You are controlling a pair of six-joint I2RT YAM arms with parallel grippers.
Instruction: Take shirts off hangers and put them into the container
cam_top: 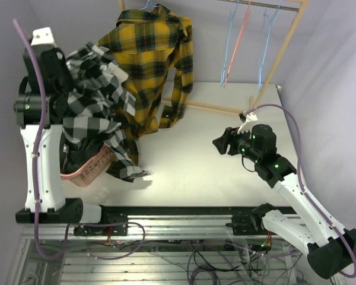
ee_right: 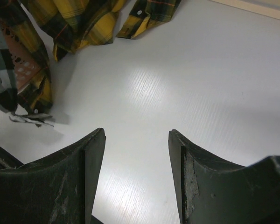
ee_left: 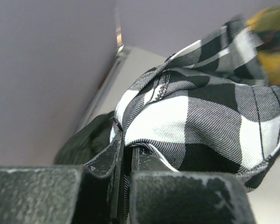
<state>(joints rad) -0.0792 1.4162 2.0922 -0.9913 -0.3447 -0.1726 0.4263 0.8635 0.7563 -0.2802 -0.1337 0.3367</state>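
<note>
The black-and-white checked shirt (cam_top: 95, 101) hangs bunched from my raised left arm, its lower end trailing over the salmon-pink container (cam_top: 89, 172) at the table's left. In the left wrist view my left gripper (ee_left: 126, 147) is shut on a fold of that shirt (ee_left: 200, 112). The yellow-and-black plaid shirt (cam_top: 154, 65) still hangs on a light blue hanger (cam_top: 147, 6), its tail touching the table. My right gripper (cam_top: 219, 142) hovers open over the table's right-middle, pointing left, and nothing lies between its fingers (ee_right: 136, 135).
Three bare hangers, two light blue (cam_top: 228, 41) and one pink-red (cam_top: 240, 35), hang on the wooden rack (cam_top: 285, 47) at the back right. The rack's base bar (cam_top: 213, 108) lies across the far table. A dark garment (ee_left: 84, 144) lies under the checked shirt.
</note>
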